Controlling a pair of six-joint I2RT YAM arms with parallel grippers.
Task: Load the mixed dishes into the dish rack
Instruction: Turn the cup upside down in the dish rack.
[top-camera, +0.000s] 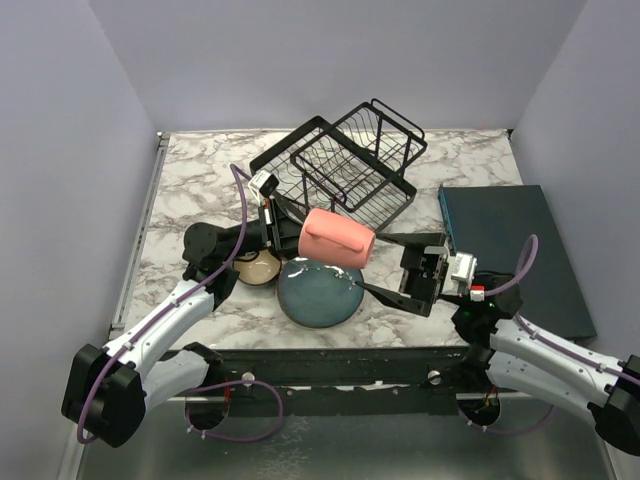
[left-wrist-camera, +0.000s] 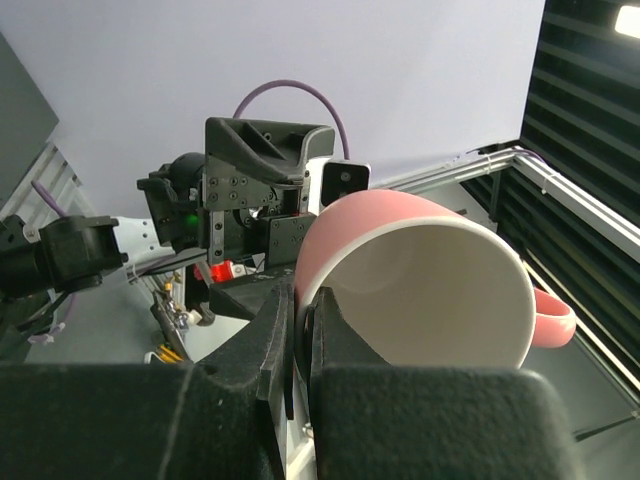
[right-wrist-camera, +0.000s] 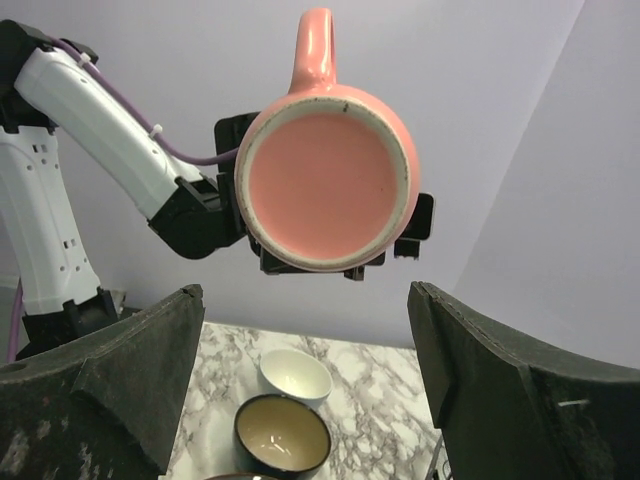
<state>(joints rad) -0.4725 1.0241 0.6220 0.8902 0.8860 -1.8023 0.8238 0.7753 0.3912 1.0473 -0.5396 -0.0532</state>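
From above, the left hand (top-camera: 298, 236) is closed tight on the rim of a pink mug (top-camera: 337, 238) and holds it on its side. The mug hangs over the middle of the marble table (top-camera: 190, 180), at 6 o'clock from the black wire dish rack (top-camera: 340, 165) and apart from it. A dark teal plate (top-camera: 320, 292) lies on the table at 6 o'clock from the mug. A dark bowl with a tan inside (top-camera: 258, 267) sits at 8 o'clock from it. The right hand (top-camera: 378, 265) is at 3 o'clock from the mug, its jaws spread wide and holding nothing. A dark teal slab (top-camera: 505, 255) lies at the table's 3 o'clock edge.

The left wrist view looks into the white inside of the mug (left-wrist-camera: 420, 280). The two fingers (left-wrist-camera: 275, 340) pinch the rim at 8 o'clock, one inside and one outside, and the handle points to 3 o'clock.

The right wrist view faces the pink base of the mug (right-wrist-camera: 325, 180), with the handle at 12 o'clock. The two fingers (right-wrist-camera: 110, 390) stand far apart at 8 and 4 o'clock, clear of the mug. Down on the table, a white bowl (right-wrist-camera: 295, 375) sits at 6 o'clock. The dark bowl (right-wrist-camera: 282, 435) is just beside it, nearer the camera.
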